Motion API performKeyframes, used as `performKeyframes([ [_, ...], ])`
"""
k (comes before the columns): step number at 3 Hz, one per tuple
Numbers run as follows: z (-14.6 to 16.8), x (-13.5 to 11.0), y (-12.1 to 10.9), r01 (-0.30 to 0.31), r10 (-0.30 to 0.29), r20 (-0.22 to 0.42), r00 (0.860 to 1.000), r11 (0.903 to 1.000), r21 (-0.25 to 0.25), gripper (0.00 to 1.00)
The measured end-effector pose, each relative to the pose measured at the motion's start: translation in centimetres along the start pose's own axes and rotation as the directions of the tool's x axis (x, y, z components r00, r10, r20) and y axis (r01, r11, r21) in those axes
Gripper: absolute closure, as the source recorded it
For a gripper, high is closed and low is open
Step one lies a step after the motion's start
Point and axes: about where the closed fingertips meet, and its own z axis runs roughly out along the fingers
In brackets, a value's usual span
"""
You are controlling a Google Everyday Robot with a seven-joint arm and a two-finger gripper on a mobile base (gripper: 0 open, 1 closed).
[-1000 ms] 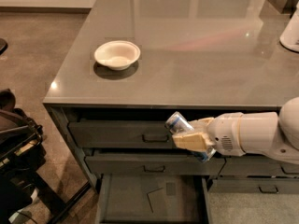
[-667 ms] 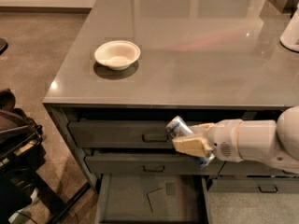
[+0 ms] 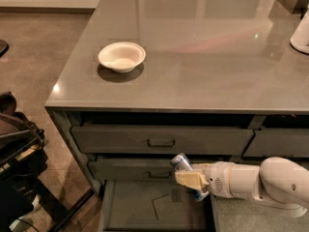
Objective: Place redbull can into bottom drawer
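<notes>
- Redbull can (image 3: 181,162) is pinched in my claw (image 3: 189,179). It is tilted, with its silver top up and to the left and its lower end showing below the tan fingers (image 3: 193,181).
- It hangs in the air over the right part of the open bottom drawer (image 3: 130,208), in front of the face of the middle drawer (image 3: 128,169). As far as I can tell, it touches neither.
- A second ago the can was up at the level of the top drawer (image 3: 120,140). Now it is clearly lower and a little further left, so my arm has come down toward the tray.
- The grip has not changed: the same pads close on the can's middle, at the same tilt.
- The bottom drawer stands pulled out as before, its dark floor bare but for a faint square outline near the middle.
- I judge this to be the descent within the placing step: the carry is done and the release is not yet done. With the can already over the tray, what is left is a short lowering and then letting go.
- The tilt matters. A slim can freed on a slant may tip and roll on the shallow floor, so I would bring it close to the floor first.
- On the worktop (image 3: 217,66) the white bowl (image 3: 121,57) stands where it was, well apart from all this.
</notes>
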Motion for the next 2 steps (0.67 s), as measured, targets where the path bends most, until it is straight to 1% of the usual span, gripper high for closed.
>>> performKeyframes([
  [1,0.0,0.0,0.0,0.0,0.0,0.0,1.0,1.0,0.0,1.0],
  [2,1.5,1.5,-0.5,-0.049,0.049,0.002,0.999,0.9984,-0.028,1.0],
])
